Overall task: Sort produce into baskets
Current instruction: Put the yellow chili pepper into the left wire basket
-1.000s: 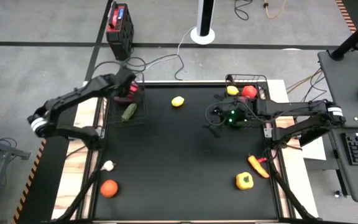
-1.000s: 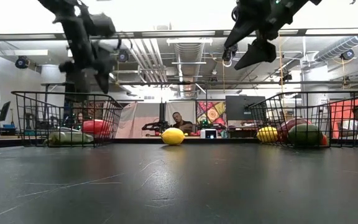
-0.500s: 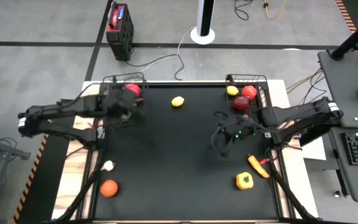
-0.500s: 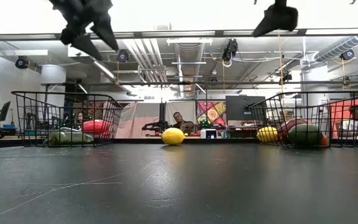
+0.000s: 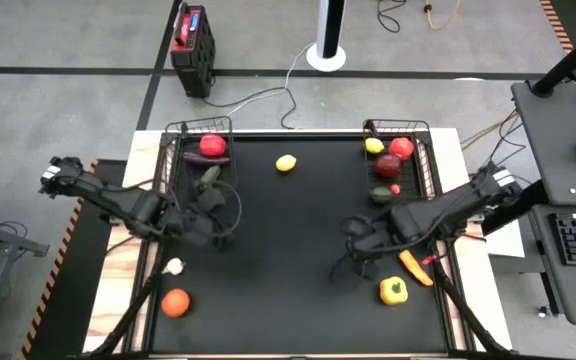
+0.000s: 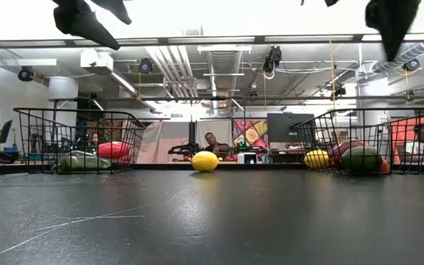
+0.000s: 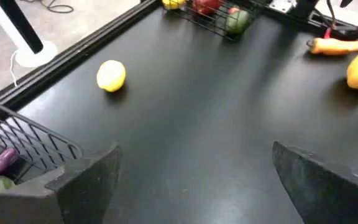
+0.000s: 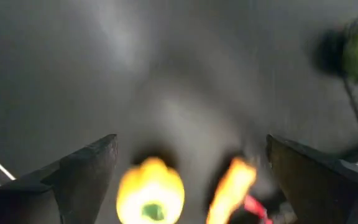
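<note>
Two black wire baskets stand at the far corners. The left basket holds a red tomato, an eggplant and a cucumber. The right basket holds a lemon, tomatoes and a green piece. Loose on the table lie a lemon, garlic, an orange tomato, a yellow pepper and an orange pepper. My left gripper hovers open just near of the left basket. My right gripper hangs open, pointing down, left of the two peppers.
A red-and-black box and a white pole base stand on the floor beyond the table. Cables run behind the far edge. The black mat's middle lies bare between the arms. In the low view a person sits far behind the table.
My left gripper has swung away from above the left basket toward the table's near edge and middle, staying open. My right gripper has left the right basket, gone toward the near edge and tipped from slanting to pointing down, still open. No produce has moved.
</note>
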